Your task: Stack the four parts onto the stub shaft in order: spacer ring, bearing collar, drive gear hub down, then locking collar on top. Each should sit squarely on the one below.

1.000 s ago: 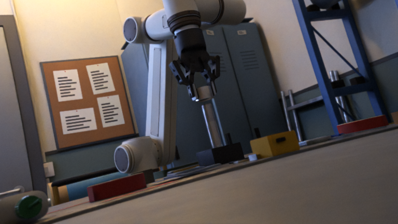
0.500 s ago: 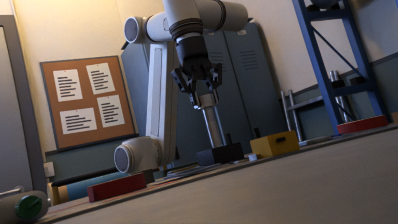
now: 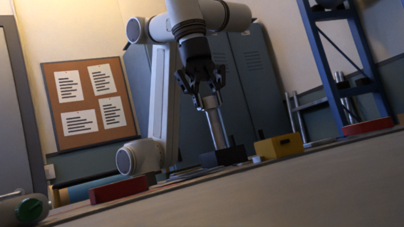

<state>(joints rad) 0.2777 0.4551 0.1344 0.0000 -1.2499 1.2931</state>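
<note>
My gripper hangs straight down at the top of the stub shaft, a steel post rising from a dark block base at the far side of the bench. Between the fingers sits a pale grey ring-shaped part, level with the shaft's top end; I cannot tell which of the four parts it is. A small white piece lies on the bench just right of the base. The other parts are only partly hidden by the bench edge. The gripper is closed on the pale ring part.
A yellow box stands right of the base, with a red disc farther right under a blue rack. A red block lies at the near left, and a grey cylinder with a green cap at the far left.
</note>
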